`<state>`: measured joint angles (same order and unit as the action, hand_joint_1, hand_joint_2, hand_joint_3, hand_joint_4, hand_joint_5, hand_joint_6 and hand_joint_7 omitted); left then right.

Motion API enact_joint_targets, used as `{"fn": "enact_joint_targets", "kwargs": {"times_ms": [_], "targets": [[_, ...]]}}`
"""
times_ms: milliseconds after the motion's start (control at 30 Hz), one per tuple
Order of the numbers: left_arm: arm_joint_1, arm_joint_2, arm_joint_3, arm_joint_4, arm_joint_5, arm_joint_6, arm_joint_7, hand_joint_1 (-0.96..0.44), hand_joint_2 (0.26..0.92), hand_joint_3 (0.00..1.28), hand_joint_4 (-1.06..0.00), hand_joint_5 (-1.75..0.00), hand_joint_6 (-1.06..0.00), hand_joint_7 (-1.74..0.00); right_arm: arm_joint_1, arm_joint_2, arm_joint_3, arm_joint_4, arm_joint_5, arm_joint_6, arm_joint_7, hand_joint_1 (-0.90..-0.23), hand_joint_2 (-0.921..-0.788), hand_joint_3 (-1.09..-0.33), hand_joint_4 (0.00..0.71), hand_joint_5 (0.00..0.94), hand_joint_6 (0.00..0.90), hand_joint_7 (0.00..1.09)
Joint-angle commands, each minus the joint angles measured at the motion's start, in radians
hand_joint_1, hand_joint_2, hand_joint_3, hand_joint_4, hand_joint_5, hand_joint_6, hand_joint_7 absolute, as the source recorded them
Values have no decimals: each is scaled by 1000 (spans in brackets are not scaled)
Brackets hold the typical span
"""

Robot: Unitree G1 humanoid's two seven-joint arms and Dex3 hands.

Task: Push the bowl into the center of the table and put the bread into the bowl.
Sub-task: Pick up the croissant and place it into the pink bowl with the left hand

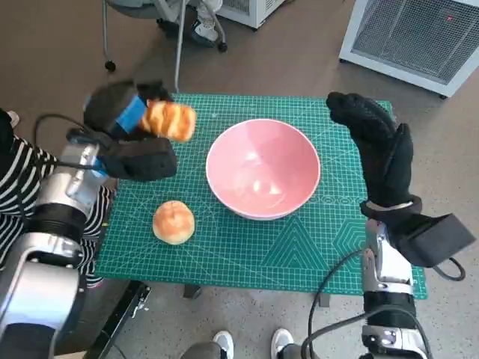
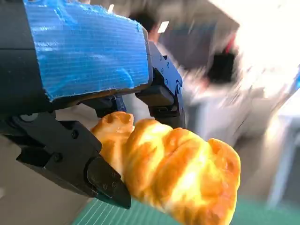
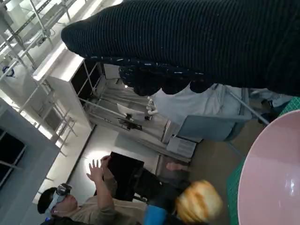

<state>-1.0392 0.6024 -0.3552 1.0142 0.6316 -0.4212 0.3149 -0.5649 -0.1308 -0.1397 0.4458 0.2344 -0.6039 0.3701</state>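
Golden bread (image 1: 169, 120) gripped in left hand (image 1: 123, 112).

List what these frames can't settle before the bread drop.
- Left hand grip on the croissant: the far side of the contact is hidden by the bread in the left wrist view.
- Right hand fingers: in view but overlapping in its own wrist view.
- Room background: motion-blurred in the left wrist view.
- Bowl: cropped by the right wrist view's edge.
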Motion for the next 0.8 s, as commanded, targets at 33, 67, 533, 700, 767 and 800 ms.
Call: {"fn": "enact_joint_targets", "kwargs": {"times_ms": [33,67,533,700,767,800], "targets": [[32,6,34,-140,-22,-58,16,0,898,2,-829,-918,-729,-1143,11,4,3,21,6,4,10,-786,-921,-751,201,0,56,535],[39,3,39,-164,-25,-62,11,-1,898,2,-829,-917,-730,-1143,10,4,3,22,6,4,10,-786,-921,-752,201,0,56,535],[106,-99,23,-494,16,39,-142,0,900,2,-817,-980,-731,-1096,15,6,6,16,8,1,15,-770,-921,-761,201,0,54,539],[82,-143,-18,-428,52,13,-137,-1,905,2,-808,-985,-717,-1112,17,4,6,13,12,2,19,-776,-921,-762,202,1,54,540],[70,-161,-31,-392,58,2,-141,-1,907,3,-804,-985,-710,-1124,19,4,6,12,13,2,20,-779,-921,-761,202,1,54,541],[64,-168,-37,-376,60,-3,-143,-1,910,3,-800,-994,-701,-1129,20,3,5,12,14,2,20,-780,-921,-761,202,1,54,541]]}}
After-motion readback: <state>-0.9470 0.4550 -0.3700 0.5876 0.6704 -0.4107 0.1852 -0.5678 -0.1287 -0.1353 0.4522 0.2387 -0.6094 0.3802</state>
